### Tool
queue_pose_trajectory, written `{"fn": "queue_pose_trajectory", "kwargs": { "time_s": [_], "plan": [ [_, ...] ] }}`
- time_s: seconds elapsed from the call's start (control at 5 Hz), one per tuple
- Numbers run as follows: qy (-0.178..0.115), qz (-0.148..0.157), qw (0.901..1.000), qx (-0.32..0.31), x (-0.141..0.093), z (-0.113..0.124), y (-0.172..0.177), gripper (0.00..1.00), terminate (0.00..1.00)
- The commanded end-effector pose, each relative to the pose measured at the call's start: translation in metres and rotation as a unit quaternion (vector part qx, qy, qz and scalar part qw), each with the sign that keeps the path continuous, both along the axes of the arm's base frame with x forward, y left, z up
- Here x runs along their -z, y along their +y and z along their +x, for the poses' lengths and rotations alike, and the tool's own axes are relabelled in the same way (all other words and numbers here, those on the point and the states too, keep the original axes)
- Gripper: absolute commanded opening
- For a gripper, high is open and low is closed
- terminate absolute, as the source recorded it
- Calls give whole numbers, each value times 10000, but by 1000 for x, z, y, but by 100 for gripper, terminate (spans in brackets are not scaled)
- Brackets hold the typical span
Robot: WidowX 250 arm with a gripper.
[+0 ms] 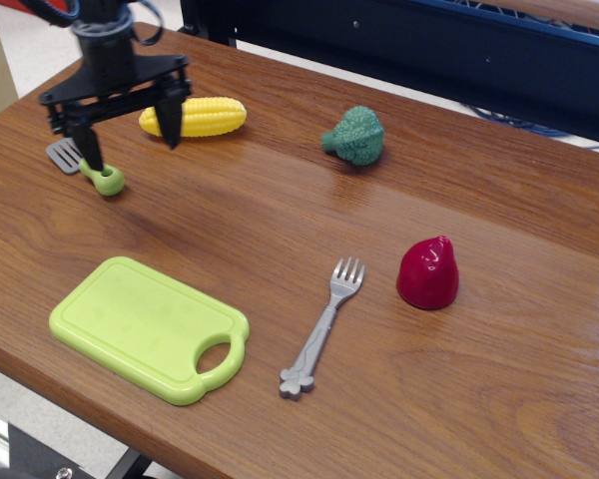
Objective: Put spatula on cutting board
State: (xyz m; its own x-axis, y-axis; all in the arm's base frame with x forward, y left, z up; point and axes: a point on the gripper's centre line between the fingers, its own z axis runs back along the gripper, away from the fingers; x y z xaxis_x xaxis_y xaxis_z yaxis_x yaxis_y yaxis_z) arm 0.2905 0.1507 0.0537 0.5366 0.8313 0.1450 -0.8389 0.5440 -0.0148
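The wooden counter (280,230) fills most of the view, its brown grain running from 9 o'clock toward 3 o'clock. The black robot arm (108,50) comes down from about 11 o'clock, and its fingers (130,150) are spread wide apart with nothing between them; one dark fingertip (88,155) stands just in front of the spatula's neck, the other (172,135) in front of the corn's near end, and whether either one touches the counter cannot be told. The cutting board (130,317), a flat lime-green rectangle with rounded corners and a raised rim, lies at about 7 o'clock near the counter's front edge, its oval handle hole turned toward 4 o'clock. A yellow corn cob (202,117) lies on its side at about 11 o'clock, just to the 3 o'clock side of the fingers. A grey fork (321,329) lies at about 6 o'clock, tines pointing to 12, well apart from the board. A dark red fruit-shaped toy (427,271) stands upright toward 4 o'clock, beside the fork's tines. A green broccoli piece (355,136) sits at about 1 o'clock. The spatula (85,166) lies flat on the counter at about 10 o'clock, grey slotted blade toward 10 and lime-green handle toward 4, well apart from the cutting board.
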Motion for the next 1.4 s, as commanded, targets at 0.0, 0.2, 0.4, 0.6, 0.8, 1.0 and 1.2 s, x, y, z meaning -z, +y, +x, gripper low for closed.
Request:
{"fn": "queue_pose_trajectory", "kwargs": {
  "time_s": [0.0, 0.2, 0.4, 0.6, 0.8, 1.0, 1.2],
  "plan": [
    [-262, 321, 9990, -185, -8, 12, 14, 100, 0],
    [-288, 466, 9983, -207, 9, 8, 20, 100, 0],
    [-353, 515, 9980, 27, 22, -3, 23, 100, 0],
    [-354, 469, 9980, 239, 23, -16, 28, 100, 0],
    [-298, 530, 9980, 165, 30, -19, 32, 100, 0],
    [-316, 576, 9978, 80, 36, -18, 33, 100, 0],
    [-387, 563, 9977, 32, 36, -15, 32, 0, 0]
  ]
}}
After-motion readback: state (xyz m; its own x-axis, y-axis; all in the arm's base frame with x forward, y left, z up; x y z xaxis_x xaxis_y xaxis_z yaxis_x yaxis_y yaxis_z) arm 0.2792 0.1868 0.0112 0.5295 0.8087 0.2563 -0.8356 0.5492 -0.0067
